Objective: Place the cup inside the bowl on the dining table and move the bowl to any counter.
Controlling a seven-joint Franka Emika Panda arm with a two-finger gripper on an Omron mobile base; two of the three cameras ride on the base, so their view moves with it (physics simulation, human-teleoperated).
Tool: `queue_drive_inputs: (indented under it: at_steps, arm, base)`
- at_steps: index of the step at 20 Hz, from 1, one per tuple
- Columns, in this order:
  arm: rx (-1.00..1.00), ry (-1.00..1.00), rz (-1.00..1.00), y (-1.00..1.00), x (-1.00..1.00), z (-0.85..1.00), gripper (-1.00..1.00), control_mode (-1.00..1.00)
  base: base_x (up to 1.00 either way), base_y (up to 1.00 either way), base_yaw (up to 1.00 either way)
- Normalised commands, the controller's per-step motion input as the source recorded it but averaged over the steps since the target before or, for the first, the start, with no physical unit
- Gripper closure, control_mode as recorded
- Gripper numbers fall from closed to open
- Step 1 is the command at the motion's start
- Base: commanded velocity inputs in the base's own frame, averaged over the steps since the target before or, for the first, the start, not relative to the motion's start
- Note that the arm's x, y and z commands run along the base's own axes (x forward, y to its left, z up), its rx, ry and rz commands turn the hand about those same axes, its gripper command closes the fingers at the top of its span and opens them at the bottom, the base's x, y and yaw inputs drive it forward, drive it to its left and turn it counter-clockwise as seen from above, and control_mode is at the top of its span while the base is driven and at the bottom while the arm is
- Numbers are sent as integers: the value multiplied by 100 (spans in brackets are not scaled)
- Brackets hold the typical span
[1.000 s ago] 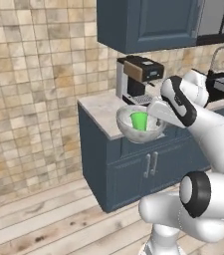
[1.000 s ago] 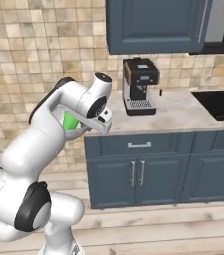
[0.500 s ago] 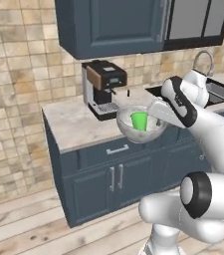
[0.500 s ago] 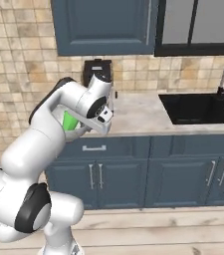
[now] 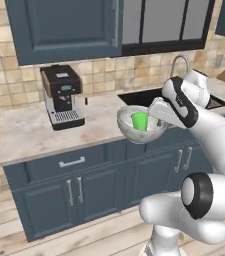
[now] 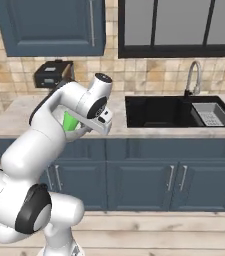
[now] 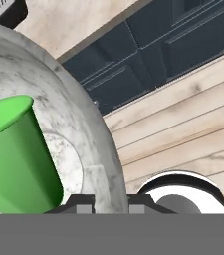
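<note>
End effector (image 7: 111,201): in the hand view its two dark finger tips are seen clamped on either side of the bowl's wall, one inside and one outside, so the rim is judged to be pinched.
Cup (image 7: 14,159): a green cup is seen standing inside the bowl, close to the gripped side; in the left base view (image 5: 139,121) it is shown upright and fully within the rim. The first part of the task is judged done.
Bowl (image 5: 140,126): a grey-white bowl is held in the air by its rim, level enough that the cup is kept inside. In the left base view it is seen hanging just in front of the cabinet edge, at about tabletop height, not resting on anything.
Tabletop (image 5: 29,132): a beige marbled top over dark blue cabinets is seen just behind the bowl; bare surface is shown between the coffee machine and the sink.
Coffee machine (image 5: 61,96): it is seen standing on the tabletop to the left, well apart from the bowl.
Sink (image 6: 156,111): a dark basin is set into the tabletop to the right, with a tap (image 6: 193,77) behind it.
Left to do: the bowl is not yet set down; it is judged that it must be carried over the bare tabletop, lowered until it rests, and let go.
Risk: with a grip on one side only, tilting of the bowl is judged possible.
</note>
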Motion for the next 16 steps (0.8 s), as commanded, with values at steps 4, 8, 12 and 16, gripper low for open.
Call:
queue_drive_inputs:
  at_steps: [4, 8, 12, 16]
  arm:
    - [0, 0, 0, 0, 0, 0, 100, 100]
    - [0, 0, 0, 0, 0, 0, 100, 100]
    - [0, 0, 0, 0, 0, 0, 100, 100]
    - [0, 0, 0, 0, 0, 0, 100, 100]
  base:
    - [17, -100, 11]
    - [17, -100, 12]
    - [16, -100, 11]
    - [21, -100, 12]
